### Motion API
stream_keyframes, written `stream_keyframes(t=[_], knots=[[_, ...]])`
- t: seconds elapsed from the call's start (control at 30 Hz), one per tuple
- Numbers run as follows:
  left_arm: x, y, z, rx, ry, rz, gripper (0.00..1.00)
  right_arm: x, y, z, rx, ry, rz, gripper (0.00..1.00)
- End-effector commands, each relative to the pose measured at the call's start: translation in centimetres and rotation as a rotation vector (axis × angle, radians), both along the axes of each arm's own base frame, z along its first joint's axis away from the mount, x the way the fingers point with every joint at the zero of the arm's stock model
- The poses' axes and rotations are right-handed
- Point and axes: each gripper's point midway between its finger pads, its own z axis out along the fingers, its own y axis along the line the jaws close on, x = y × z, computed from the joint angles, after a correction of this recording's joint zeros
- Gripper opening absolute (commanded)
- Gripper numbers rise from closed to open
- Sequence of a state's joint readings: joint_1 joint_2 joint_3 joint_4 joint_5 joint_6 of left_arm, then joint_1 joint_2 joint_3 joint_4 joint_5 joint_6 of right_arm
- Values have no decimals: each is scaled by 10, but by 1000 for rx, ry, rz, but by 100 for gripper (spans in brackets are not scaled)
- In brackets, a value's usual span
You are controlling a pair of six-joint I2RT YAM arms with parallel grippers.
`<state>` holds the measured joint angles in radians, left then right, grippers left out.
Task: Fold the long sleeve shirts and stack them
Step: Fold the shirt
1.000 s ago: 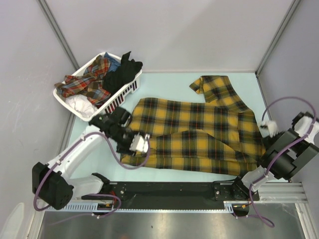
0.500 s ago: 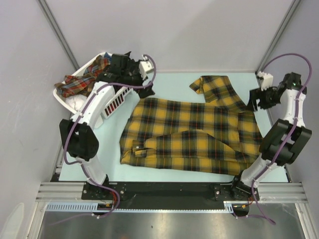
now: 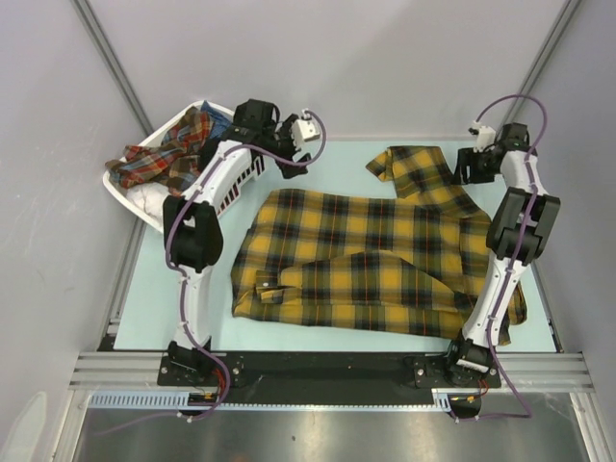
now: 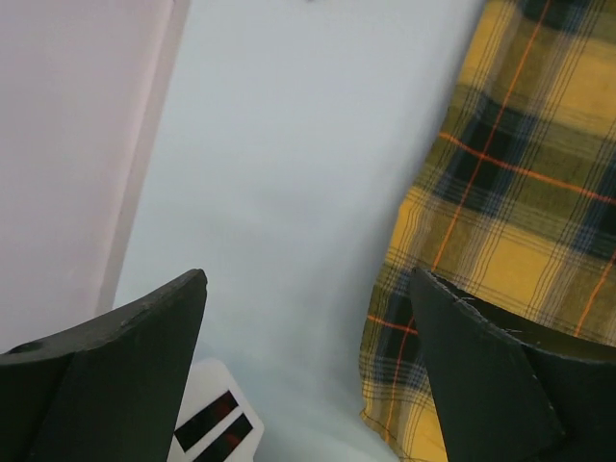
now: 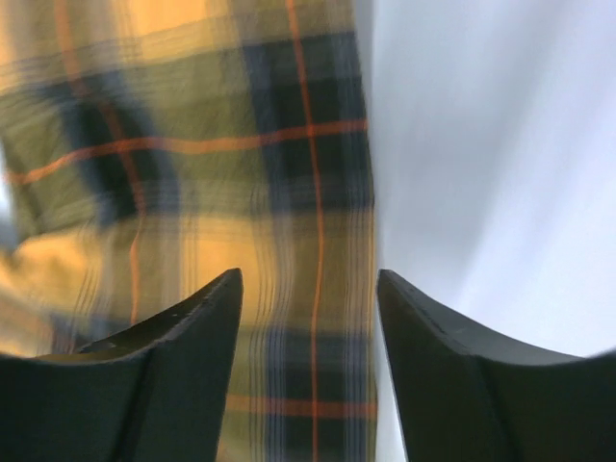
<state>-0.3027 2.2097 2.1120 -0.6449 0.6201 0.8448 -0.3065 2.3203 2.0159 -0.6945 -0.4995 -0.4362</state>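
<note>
Open and empty, left tool [image 4: 308,279] and right tool [image 5: 308,274] hover at eleven and one o'clock of the plaid shirt [image 3: 366,260] spread across the bench [image 3: 337,164]: soft, floppy cloth, best pinched at those far edges.

Yellow plaid shirt [image 3: 375,255] spread on table [image 3: 327,159]; left arm [image 3: 219,178] by basket [image 3: 123,195], right arm [image 3: 521,207] by sleeve [image 3: 414,168].

The left gripper [image 4: 308,277] is no longer down on the cuff [image 3: 269,289] at the plaid shirt's [image 3: 366,260] near left corner. Its arm now reaches far out past the basket [image 3: 130,188], with the jaws parted over bare bench [image 3: 332,159] by the shirt's far edge. The cuff lies free. The right gripper [image 5: 308,274], earlier tucked at the bench's right edge, now stretches out over the far sleeve [image 3: 423,168].
</note>
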Motion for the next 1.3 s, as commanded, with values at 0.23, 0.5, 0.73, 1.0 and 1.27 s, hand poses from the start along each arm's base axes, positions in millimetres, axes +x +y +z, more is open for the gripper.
stream_keyframes(t=[0.23, 0.5, 0.73, 1.0, 1.27], knots=[[4, 17, -63, 219, -34, -116, 71, 55, -8, -6, -97, -94, -103, 56], [16, 23, -101, 300, -43, -153, 67, 49, -8, -33, -121, -42, -83, 55], [13, 41, -126, 386, -6, -157, 57, 47, -3, -44, -97, -16, -49, 43], [12, 60, -122, 411, -8, -143, 50, 54, 8, -47, -42, -18, -16, 36], [11, 60, -123, 408, 0, -136, 40, 56, 23, -45, 20, -17, 31, 9]])
